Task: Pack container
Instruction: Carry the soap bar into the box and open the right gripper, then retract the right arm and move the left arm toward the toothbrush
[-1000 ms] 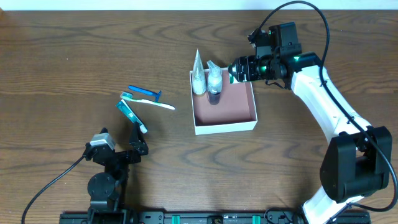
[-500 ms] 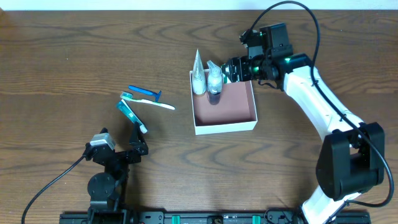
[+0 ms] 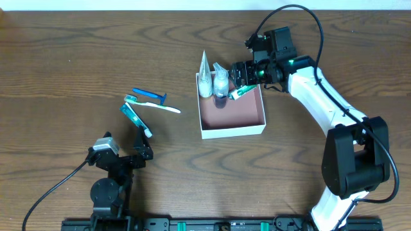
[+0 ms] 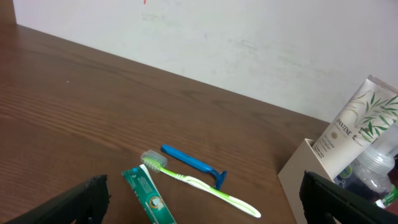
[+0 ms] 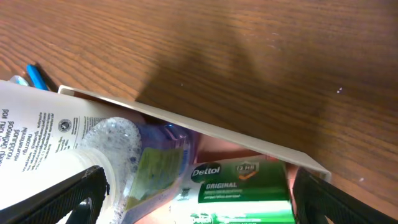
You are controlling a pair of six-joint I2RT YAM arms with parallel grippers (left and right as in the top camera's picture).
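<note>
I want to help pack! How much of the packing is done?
Done: a white tube and a bottle sit in the box. In hand: the right tool, open, is over a green soap carton just inside the box's far wall. Left: the razor, toothbrush and toothpaste lie on the table.

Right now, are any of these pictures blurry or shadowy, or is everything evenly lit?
Overhead view: even light, sharp, only faint shadows beside the container. Left wrist view: toothbrush and razor crisp, the wall behind bright. Right wrist view: a broad dark shadow falls on the table past the container's wall; the soap box label reads clearly.
</note>
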